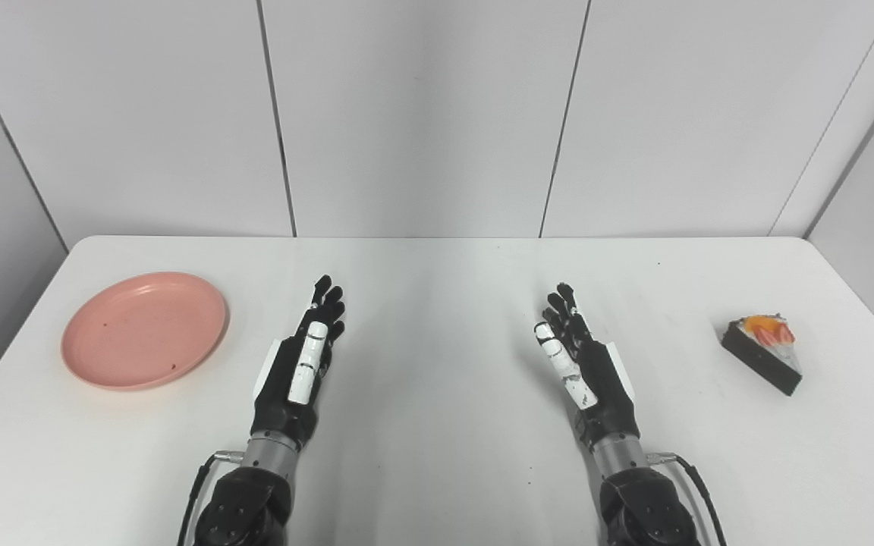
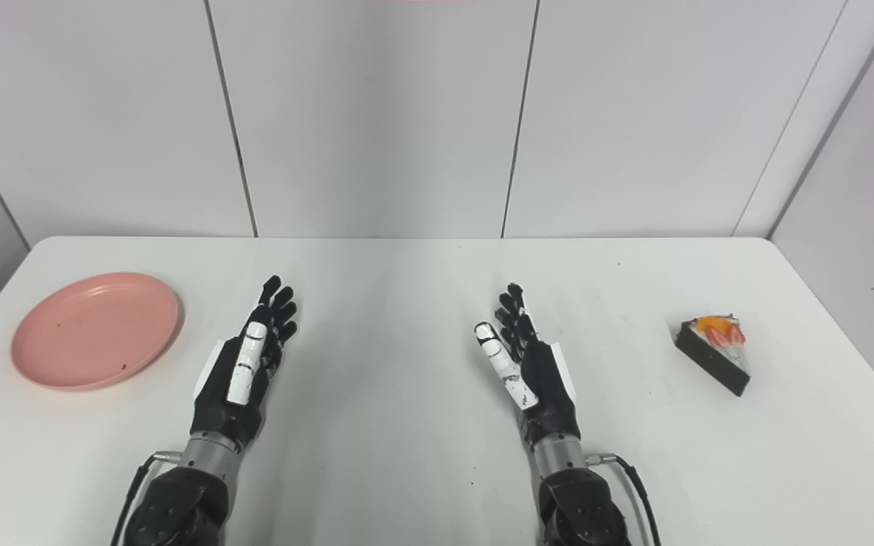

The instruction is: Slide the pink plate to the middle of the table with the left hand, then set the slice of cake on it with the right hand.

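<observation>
A pink plate [image 1: 145, 329] lies flat and empty at the left side of the white table [image 1: 437, 288]. A slice of cake [image 1: 763, 352], dark with white cream and fruit on top, sits near the right edge. My left hand [image 1: 304, 356] rests edge-on over the table, fingers straight and apart, holding nothing, to the right of the plate. My right hand [image 1: 577, 356] is likewise open and empty, well to the left of the cake. The same scene shows in the right eye view, with plate [image 2: 95, 329], cake [image 2: 712, 352], left hand [image 2: 247, 360] and right hand [image 2: 524, 364].
White wall panels [image 1: 422, 114] stand right behind the table's far edge. The table's rounded corners show at the back left and back right. Bare tabletop lies between my two hands.
</observation>
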{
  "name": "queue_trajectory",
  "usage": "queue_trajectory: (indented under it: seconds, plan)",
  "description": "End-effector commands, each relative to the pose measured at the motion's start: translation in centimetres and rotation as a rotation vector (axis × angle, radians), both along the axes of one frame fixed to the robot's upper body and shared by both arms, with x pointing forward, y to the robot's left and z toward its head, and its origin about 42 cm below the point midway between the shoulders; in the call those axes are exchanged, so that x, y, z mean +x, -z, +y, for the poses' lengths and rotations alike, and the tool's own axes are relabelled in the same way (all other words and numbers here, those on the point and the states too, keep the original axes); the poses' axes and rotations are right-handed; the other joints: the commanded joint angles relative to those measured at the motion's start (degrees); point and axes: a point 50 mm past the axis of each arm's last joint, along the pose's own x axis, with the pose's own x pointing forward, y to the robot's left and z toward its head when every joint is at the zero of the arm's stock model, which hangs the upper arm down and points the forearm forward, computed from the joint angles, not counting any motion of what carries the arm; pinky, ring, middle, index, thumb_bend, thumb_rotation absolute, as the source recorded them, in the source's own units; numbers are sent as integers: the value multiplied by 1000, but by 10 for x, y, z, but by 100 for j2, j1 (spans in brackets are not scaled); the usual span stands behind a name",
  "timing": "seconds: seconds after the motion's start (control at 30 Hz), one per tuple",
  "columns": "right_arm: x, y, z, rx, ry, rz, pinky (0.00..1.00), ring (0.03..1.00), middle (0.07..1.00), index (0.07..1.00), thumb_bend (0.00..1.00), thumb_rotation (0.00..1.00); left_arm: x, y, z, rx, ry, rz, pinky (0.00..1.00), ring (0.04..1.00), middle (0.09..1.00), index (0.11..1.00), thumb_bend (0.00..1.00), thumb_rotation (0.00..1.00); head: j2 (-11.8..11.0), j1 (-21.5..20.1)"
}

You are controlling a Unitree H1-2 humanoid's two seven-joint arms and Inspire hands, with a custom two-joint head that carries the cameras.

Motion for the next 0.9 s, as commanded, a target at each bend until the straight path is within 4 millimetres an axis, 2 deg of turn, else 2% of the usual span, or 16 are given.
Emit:
queue_trajectory:
  seconds: [0.0,0.33,0.87]
  plan:
    - [-1,0,3,15,-1,-8,990,952,970,1000,568,734,-15,24,8,8,-17,66,1000,1000,1000,1000,570,953,3,1]
    - [-1,-1,3,13,-2,-12,990,955,972,1000,556,740,-14,25,8,22,-11,60,1000,1000,1000,1000,576,965,5,5]
    - [-1,-1,2,3,-7,-6,992,957,976,1000,589,751,-14,24,8,11,-10,69,1000,1000,1000,1000,571,958,1,-1]
